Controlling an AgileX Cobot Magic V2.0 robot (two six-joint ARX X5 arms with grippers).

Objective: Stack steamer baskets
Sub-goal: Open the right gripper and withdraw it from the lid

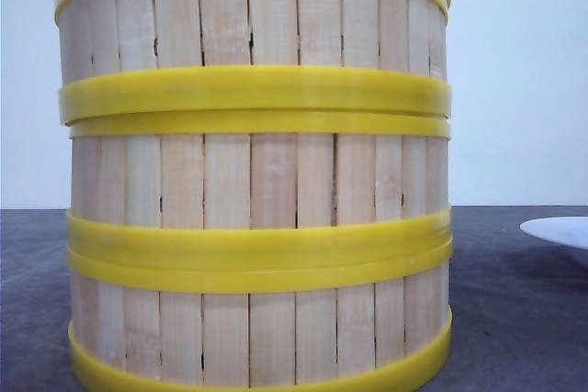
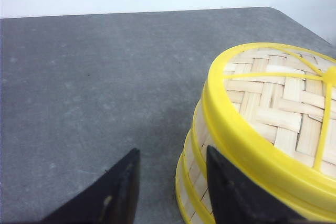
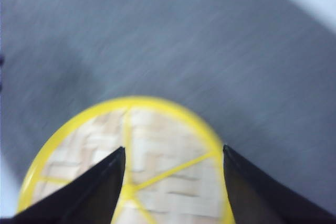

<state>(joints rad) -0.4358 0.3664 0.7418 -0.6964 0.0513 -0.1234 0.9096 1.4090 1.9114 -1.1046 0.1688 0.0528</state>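
Steamer baskets (image 1: 255, 181) stacked three high on the grey table (image 2: 94, 77), woven yellow-rimmed lid (image 2: 278, 108) on top, white plate (image 1: 560, 231) well to the right, left gripper (image 2: 173, 187) spread wide beside the stack, right gripper (image 3: 173, 182) blurred, parted above the lid, both holding nothing

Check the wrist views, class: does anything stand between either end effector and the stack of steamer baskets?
Nothing visible does. The left end effector sits open beside the steamer baskets, over bare table. The right end effector hangs open above the woven top.
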